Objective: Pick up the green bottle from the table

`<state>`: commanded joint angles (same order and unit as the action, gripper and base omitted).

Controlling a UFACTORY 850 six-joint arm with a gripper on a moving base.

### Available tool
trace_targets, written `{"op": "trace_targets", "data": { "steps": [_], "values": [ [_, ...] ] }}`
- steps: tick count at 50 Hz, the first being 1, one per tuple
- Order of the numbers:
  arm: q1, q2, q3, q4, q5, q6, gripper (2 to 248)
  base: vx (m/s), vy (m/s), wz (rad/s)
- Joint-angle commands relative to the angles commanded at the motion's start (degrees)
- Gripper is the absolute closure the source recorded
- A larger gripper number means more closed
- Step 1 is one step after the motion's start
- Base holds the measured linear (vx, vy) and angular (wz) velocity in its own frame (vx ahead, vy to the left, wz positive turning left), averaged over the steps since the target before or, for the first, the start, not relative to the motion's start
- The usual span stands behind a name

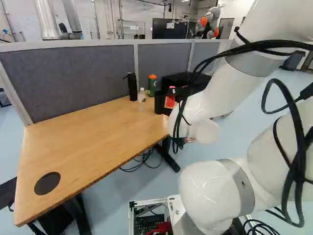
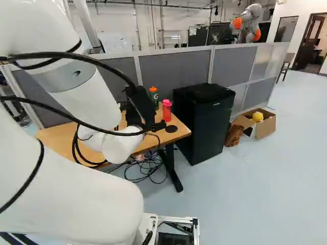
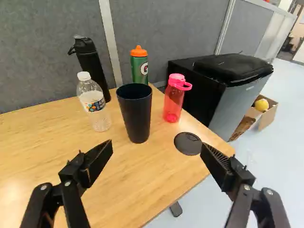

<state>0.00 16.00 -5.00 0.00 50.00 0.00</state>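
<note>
Gripper (image 2: 143, 107) spread wide. Worktop (image 3: 166, 175) ahead: black disc (image 3: 188, 143) near close corner by fridge (image 3: 228, 97); black cup (image 3: 136, 114) beyond; clear bottle (image 3: 94, 104) beside cup; pink bottle (image 3: 174, 99) near fridge-side edge; black bottle (image 3: 91, 64) by far edge; green bottle (image 3: 139, 66), orange-capped, upright at far fridge-side corner.

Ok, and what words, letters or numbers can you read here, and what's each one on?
"G": on the green bottle.
Clear plastic bottle: label too small to read.
Mini fridge: badge too small to read.
Anything else: too small or blurred.
</note>
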Motion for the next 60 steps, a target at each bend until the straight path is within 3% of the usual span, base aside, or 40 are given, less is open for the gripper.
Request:
{"op": "trace_targets", "data": {
  "steps": [34, 60],
  "values": [
    [0.00, -0.71, -1.58, 0.00, 0.00, 0.00, 3, 0.014, 0.000, -0.002],
    [0.00, -2.99, -7.31, 0.00, 0.00, 0.00, 3, 0.000, 0.000, 0.000]
  ]
}}
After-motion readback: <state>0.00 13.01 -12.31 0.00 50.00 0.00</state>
